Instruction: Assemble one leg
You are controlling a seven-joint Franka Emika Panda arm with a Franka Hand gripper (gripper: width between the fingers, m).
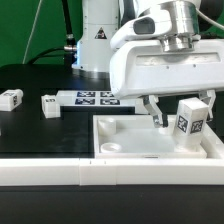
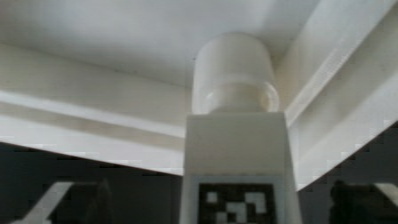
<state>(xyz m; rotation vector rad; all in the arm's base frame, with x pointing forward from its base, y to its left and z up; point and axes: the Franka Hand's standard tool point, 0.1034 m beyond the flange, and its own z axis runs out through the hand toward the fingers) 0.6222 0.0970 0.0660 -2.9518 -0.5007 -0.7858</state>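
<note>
Leg (image 1: 192, 122) stands on the white square panel (image 1: 130, 132), near its edge on the exterior view's right. Gripper (image 1: 182, 112) straddles it, jaws apart, with a gap on each side. Risk: closing off-centre could tip the leg or jam its peg crooked.

A black table (image 1: 40, 128) spreads under a green backdrop (image 1: 30, 30). The marker board (image 1: 95, 98) lies flat toward the back of the table. A small tagged block (image 1: 50, 102) sits just beside the board's end on the exterior view's left, and a second block (image 1: 12, 98) lies farther that way, apart from the first. Nearer the camera rests a white panel (image 1: 60, 170) with a raised rim and round sockets (image 1: 113, 147) in its corners. In the blurred wrist view, the white ridges (image 2: 89, 85) are probably that panel's rim.
</note>
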